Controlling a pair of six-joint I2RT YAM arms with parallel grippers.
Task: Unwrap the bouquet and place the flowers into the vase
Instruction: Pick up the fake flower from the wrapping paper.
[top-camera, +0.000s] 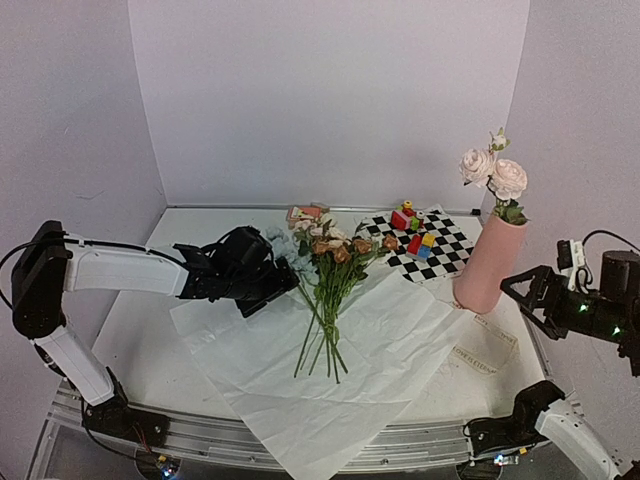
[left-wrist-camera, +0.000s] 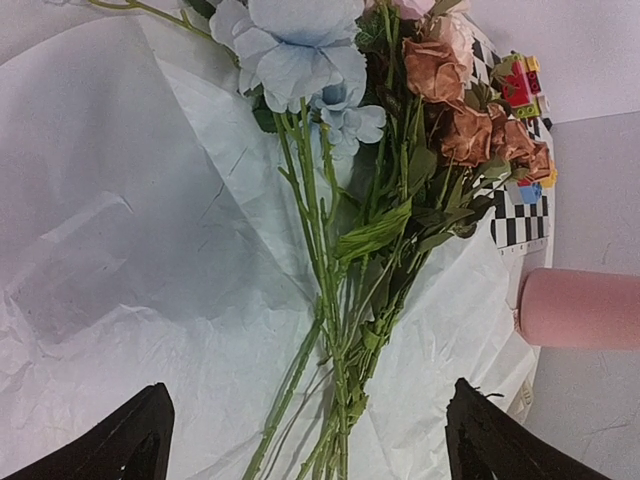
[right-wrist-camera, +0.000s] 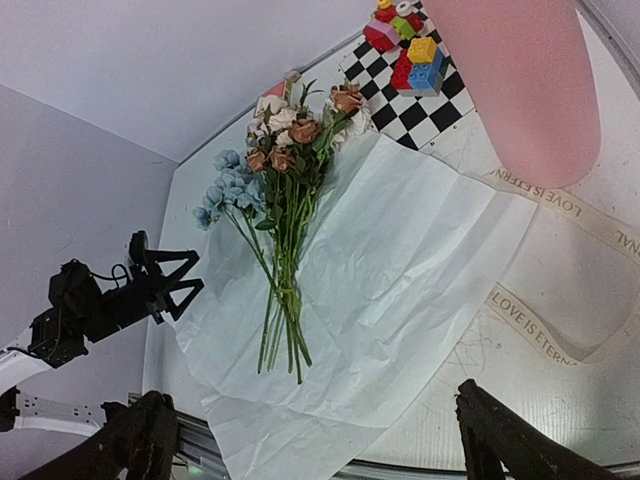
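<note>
cream ribbon (right-wrist-camera: 560, 200) on the table printed "LOVE IS ETERNAL", repeated along its length

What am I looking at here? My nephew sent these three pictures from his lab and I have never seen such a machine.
It is a robot with two arms bolted to a table's near edge. One picture comes from a camera above and behind; the other two from cameras on each wrist.

The left gripper and right gripper both stand open and hold nothing.

On the table lies an unfolded white paper sheet with the flowers on it, stems toward the arms. The pink vase already holds a few pale roses. Behind are toy blocks on a checkered mat, and a printed ribbon beside the paper.
</note>
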